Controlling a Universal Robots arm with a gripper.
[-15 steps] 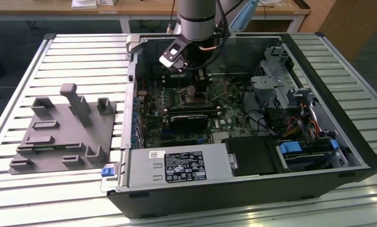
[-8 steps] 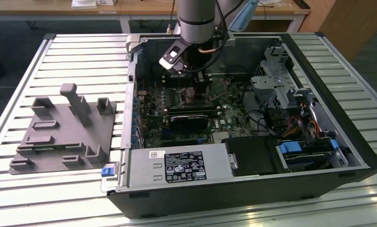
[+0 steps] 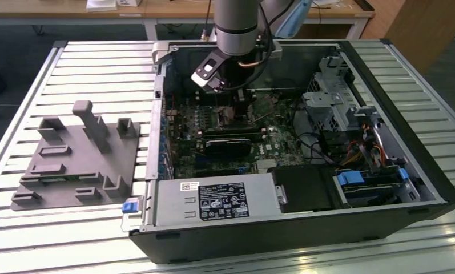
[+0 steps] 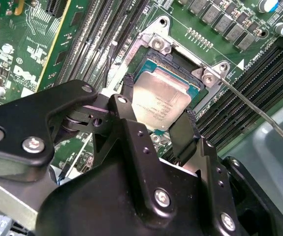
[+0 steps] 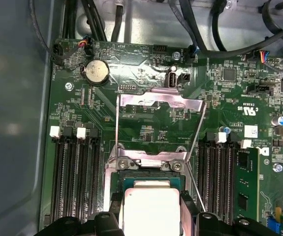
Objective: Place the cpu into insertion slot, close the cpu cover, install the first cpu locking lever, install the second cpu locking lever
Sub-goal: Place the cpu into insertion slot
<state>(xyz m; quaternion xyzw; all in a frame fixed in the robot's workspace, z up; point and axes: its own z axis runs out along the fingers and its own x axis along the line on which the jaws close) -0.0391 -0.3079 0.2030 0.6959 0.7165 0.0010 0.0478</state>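
This is a robotics lab or test workshop. A robot arm point(image 3: 238, 23) hangs over an open computer case point(image 3: 288, 234) that lies on its side on a slatted aluminium bench point(image 3: 97, 57), with its green motherboard point(image 5: 72, 118) bared. A grey moulded parts fixture point(image 3: 75, 160) sits near the bench's edge at the exterior view's left. Wooden desks point(image 3: 174, 10) stand on carpet beyond the far edge.

The cpu point(image 5: 151, 209) lies within the insertion slot point(image 5: 131, 176). The cpu cover point(image 5: 161, 102) stands open beyond it. Memory slots point(image 5: 75, 182) flank both sides.
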